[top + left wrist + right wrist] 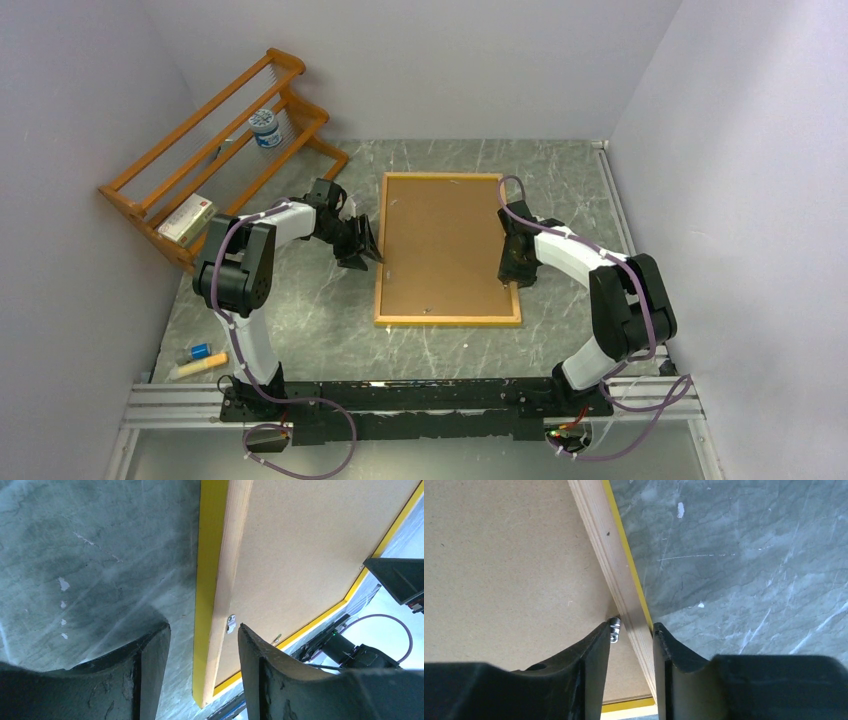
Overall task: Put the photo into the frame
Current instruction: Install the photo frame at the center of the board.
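Note:
The frame [448, 320] lies back-up on the grey table, its narrow yellow border around a brown hardboard panel [445, 245]. The photo is out of view. My left gripper [365, 250] is at the frame's left side. In the left wrist view it [204, 627] is open and straddles the yellow left rail [206, 580], with a gap on each side. My right gripper [515, 265] is at the right side. In the right wrist view it [632, 625] is closing on the right rail [609, 555], its inner finger beside a small metal clip [614, 629].
An orange-brown slatted rack [215, 150] stands at the back left, holding a white-and-blue jar [265, 128] and a small box [187, 218]. A small blue item [200, 351] and a yellow tube [200, 366] lie near the left arm's base. Walls enclose the table.

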`<state>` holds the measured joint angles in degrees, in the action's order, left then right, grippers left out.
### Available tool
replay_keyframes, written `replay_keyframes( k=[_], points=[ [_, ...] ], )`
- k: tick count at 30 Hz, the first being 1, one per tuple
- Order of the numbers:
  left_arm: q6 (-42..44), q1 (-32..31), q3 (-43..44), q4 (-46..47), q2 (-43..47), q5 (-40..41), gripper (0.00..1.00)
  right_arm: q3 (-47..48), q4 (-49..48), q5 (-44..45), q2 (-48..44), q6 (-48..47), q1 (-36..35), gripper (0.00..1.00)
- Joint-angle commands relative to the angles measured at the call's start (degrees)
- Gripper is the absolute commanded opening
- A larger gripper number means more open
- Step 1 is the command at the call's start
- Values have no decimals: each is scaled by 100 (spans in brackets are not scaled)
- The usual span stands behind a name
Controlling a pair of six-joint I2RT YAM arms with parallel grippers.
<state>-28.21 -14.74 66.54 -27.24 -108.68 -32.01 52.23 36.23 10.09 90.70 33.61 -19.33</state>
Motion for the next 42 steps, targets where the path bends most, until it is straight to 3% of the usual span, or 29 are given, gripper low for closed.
replay_keyframes(
  k=[1, 18, 19, 23, 27, 30, 36, 42],
  points=[
    [8, -26, -56, -70, 5, 73, 58, -158, -326, -432, 221, 34, -53, 34],
    [-72, -37, -38, -101, 32, 139, 59, -224, -376, -717, 4, -151, -59, 15],
    [-91, -33, -51, -84, 64, 173, 60, -173, -362, -686, -83, -137, -58, 17],
    [-154, -37, -68, -56, 249, 344, 65, 125, -177, -254, -470, 42, -55, 49],
    [-142, -37, -61, -162, 398, 621, 66, 454, -53, -95, -813, 107, -63, 54],
    [-122, -35, -129, -226, 478, 745, 59, 542, -327, -554, -895, 144, -83, 51],
    [-240, -37, -573, 15, 554, 79, 32, 446, -1613, -1666, -509, 656, -572, 35],
    [-343, -33, -911, 245, 612, -225, 12, 625, -2806, -2264, 346, 1358, -1214, 30]
  ],
)
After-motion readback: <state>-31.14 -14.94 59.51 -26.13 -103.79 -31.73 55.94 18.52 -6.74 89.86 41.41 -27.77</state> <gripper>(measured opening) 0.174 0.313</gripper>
